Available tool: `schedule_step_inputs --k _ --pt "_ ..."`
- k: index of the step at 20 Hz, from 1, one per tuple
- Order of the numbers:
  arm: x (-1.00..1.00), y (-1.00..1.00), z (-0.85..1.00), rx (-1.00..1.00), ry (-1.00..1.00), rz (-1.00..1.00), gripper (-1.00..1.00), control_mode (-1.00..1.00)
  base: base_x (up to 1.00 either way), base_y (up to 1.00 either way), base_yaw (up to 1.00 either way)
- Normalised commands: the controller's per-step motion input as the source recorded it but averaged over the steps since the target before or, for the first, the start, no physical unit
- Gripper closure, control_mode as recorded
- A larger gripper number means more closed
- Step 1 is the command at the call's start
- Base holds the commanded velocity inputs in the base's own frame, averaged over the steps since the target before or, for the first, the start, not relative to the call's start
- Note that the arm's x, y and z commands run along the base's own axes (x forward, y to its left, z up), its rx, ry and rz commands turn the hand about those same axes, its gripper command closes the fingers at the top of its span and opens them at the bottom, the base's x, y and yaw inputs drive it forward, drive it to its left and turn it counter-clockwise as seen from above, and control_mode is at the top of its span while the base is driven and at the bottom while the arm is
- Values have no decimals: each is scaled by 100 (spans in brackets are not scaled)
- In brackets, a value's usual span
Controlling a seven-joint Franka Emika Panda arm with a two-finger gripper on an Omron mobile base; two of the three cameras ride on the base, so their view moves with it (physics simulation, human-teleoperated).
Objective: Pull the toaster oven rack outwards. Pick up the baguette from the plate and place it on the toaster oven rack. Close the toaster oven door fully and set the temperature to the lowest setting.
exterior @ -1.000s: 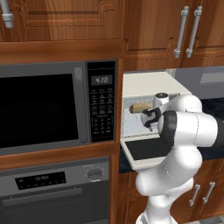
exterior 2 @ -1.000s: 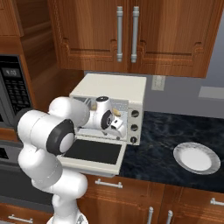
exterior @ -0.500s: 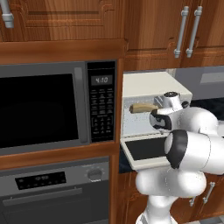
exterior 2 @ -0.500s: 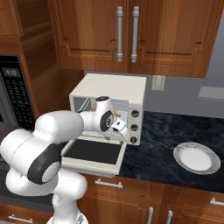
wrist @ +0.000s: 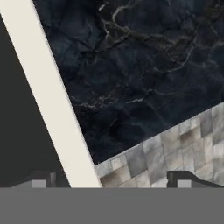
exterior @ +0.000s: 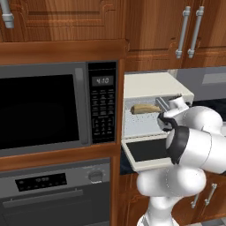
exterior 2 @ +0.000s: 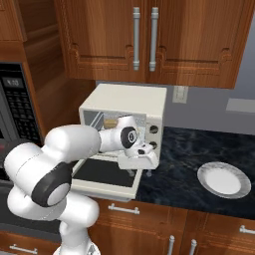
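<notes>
Dark marble counter (exterior 2: 199, 149) carries the cream-white boxy toaster oven (exterior 2: 127, 107). Tan-brown baguette (exterior: 145, 109) already lies inside on the rack, long axis across the cavity. Cream-framed glass door (exterior 2: 107, 174) hangs open, flat, just left of and below the empty, wide-open gripper (exterior 2: 139, 172) (closing comes next, I judge).

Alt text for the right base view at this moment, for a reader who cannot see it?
The toaster oven sits on a dark counter with its door folded down; the open, empty gripper hovers at the door's right edge. An empty white plate lies to the right.
</notes>
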Motion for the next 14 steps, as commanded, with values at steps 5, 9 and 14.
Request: schedule_step_inputs --k 5,9,14 --pt "-84 -61 16 36 9 0 -100 -100 0 0 0" --pt "-65 -29 8 32 -1 7 -100 -100 0 0 0" --pt "-49 -8 0 26 -28 18 -100 -100 0 0 0"
